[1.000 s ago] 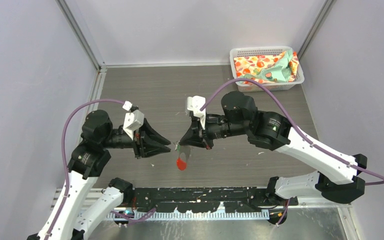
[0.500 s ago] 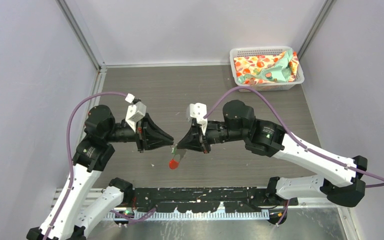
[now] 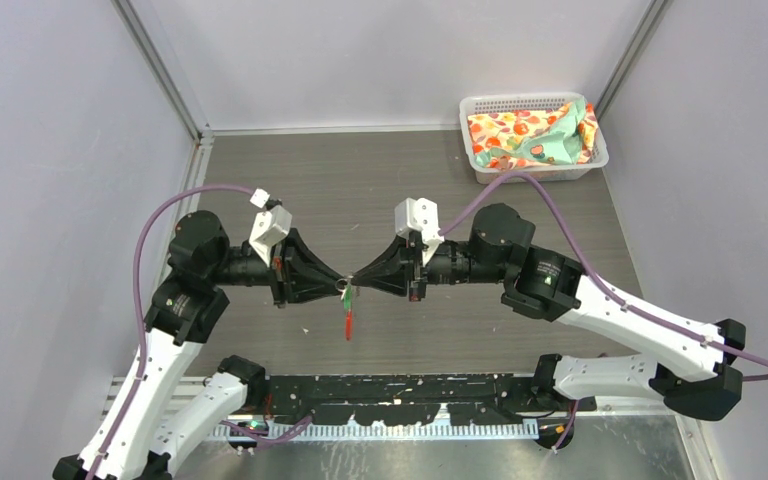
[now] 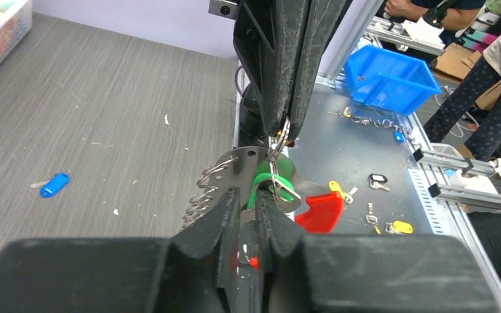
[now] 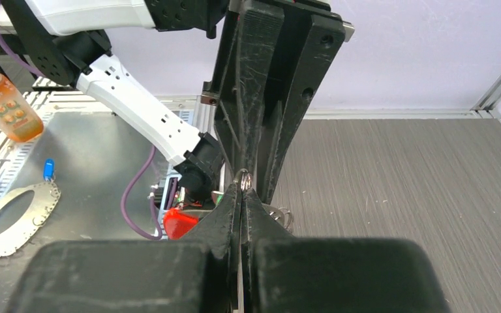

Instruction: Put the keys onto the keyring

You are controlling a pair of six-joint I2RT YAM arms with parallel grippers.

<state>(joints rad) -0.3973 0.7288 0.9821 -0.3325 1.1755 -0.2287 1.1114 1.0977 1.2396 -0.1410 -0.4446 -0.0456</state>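
My two grippers meet tip to tip above the middle of the table. The right gripper (image 3: pixel 357 281) (image 5: pixel 242 190) is shut on the silvery keyring (image 5: pixel 243 177) (image 4: pixel 279 140). The ring's wire loops (image 4: pixel 202 192) and red tag (image 4: pixel 319 212) (image 3: pixel 348 325) hang below it. The green-headed key (image 4: pixel 265 177) (image 3: pixel 346 298) sits at the ring, its head hanging free beside the fingertips of my left gripper (image 4: pixel 248 195) (image 3: pixel 341 285). That gripper's jaws show only a narrow slit. The blue-headed key (image 4: pixel 54 184) lies loose on the grey table, left of the grippers in the left wrist view.
A white basket (image 3: pixel 472 106) with patterned cloth stands at the back right corner. Beyond the table's near edge are a metal shelf with several spare keys (image 4: pixel 398 226), a blue bin (image 4: pixel 391 78) and an orange bottle (image 5: pixel 3 98).
The left jaws have narrowed beside the green key. The right gripper has turned with the ring. Both tips now touch, and the red tag has swung to hang straight down.
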